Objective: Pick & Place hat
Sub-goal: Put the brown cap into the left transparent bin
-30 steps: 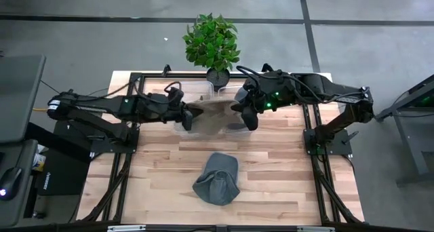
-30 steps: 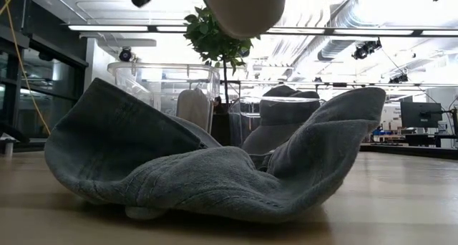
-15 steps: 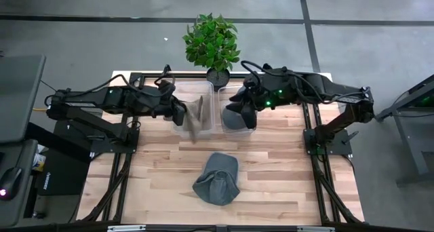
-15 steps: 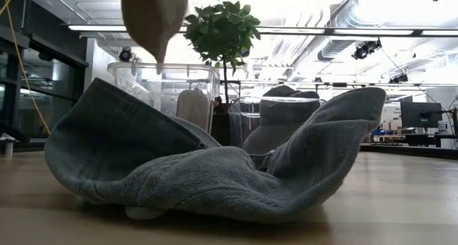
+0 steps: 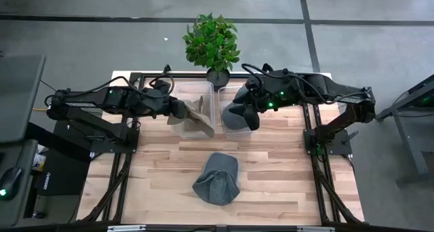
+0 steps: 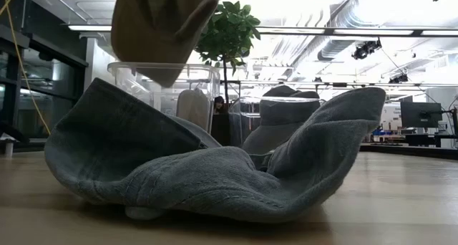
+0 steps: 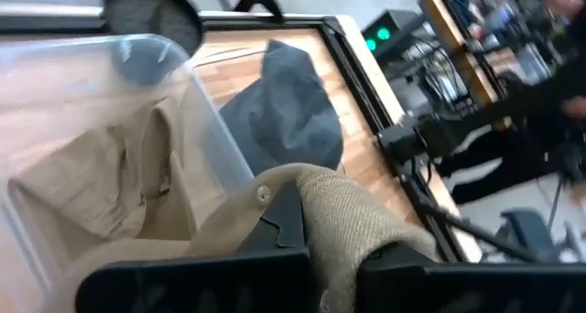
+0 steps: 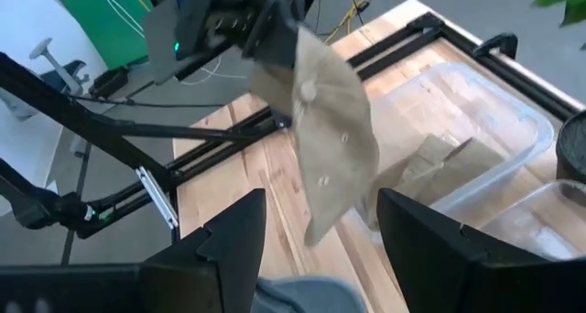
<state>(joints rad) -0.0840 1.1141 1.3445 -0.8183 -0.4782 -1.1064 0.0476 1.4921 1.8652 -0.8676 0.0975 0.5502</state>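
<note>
Grey concrete floor surrounds the pale wood-plank surface (image 5: 271,184), with a leafy green potted plant (image 5: 211,41) at 12 o'clock on its far edge. 2 clear plastic bins sit side by side just in front of the plant: the left clear bin (image 5: 196,113) already holds a folded tan cap, visible in the left wrist view, and the right clear bin (image 5: 234,110) holds a dark grey hat.

Half a second ago the tan cloth cap (image 5: 195,113) hung narrow and edge-on from the left pincer (image 5: 178,110); now it has swung round toward 3 o'clock and spreads flat over the left bin. The left pincer stays clamped shut on the cap's fabric, which wraps over its dark fingers in the left wrist view. The right pincer (image 5: 245,108), hovering over the right bin at about 1 o'clock from the surface's centre, was closed 1 second ago and has since spread its fingers partway; it holds nothing, and the grey hat lies in the bin beneath it. That reads as 1 hat just handed over by the right pincer and about to be let go on the left.

A crumpled grey cloth hat (image 5: 218,179) lies near the front at 6 o'clock, well apart from both arms and not yet picked.

No brand, label or legible writing shows on any hat, bin or arm.
</note>
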